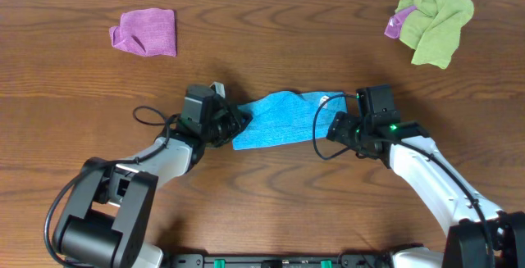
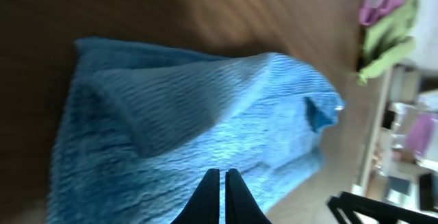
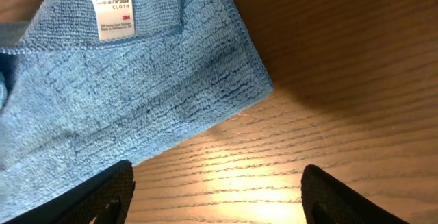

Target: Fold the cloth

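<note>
The blue cloth [image 1: 275, 120] lies folded and rumpled on the wooden table between my two grippers. My left gripper [image 1: 234, 124] is at the cloth's left end. In the left wrist view its fingers [image 2: 222, 183] are pressed together with a hairline gap, pinching the blue cloth [image 2: 191, 107], which rises in a ridge. My right gripper [image 1: 338, 129] is at the cloth's right end. In the right wrist view its fingers [image 3: 215, 193] are wide open over bare wood, just off the corner of the cloth [image 3: 137, 87], whose white label [image 3: 113, 8] faces up.
A purple cloth [image 1: 145, 32] lies at the back left. A green cloth [image 1: 435, 24] bunched with a small purple one [image 1: 397, 25] lies at the back right. The table's front edge is close behind both arms.
</note>
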`<action>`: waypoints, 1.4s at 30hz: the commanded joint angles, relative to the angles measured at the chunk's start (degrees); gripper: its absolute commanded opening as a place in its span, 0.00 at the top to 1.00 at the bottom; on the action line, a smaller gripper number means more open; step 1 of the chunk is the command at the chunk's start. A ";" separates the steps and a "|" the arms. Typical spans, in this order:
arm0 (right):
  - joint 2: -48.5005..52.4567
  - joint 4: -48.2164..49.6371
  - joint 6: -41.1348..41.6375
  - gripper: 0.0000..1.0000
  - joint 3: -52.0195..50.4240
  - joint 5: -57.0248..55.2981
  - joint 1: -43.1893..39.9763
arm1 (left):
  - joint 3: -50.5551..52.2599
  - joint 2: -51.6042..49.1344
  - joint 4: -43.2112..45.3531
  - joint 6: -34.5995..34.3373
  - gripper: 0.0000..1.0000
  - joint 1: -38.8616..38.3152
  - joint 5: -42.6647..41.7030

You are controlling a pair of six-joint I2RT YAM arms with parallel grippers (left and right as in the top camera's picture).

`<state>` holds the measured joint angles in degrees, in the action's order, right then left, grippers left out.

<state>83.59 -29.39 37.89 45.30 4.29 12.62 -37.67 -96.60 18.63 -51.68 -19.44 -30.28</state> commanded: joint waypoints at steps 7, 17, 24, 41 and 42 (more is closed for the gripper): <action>0.44 3.74 4.33 0.21 -1.18 -1.27 0.42 | -0.87 0.31 -2.29 3.98 0.94 -2.38 9.51; 2.21 8.46 7.32 0.21 -3.96 -1.27 -1.31 | -0.87 -1.66 -4.52 4.76 0.94 -2.38 10.27; 6.32 11.72 8.81 0.21 -3.96 -1.01 -1.40 | -0.87 -2.40 -5.77 4.81 0.94 -2.38 9.66; 16.61 23.39 9.86 0.34 -3.96 0.31 -1.29 | -0.87 -2.40 -7.91 5.01 0.94 -2.38 9.27; 17.35 23.98 9.84 0.35 -3.96 0.28 -1.29 | -0.87 -2.40 -7.91 5.03 0.94 -2.38 9.27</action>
<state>95.98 -4.91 46.48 42.78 3.62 11.49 -37.93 -98.15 11.44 -47.72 -21.65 -20.99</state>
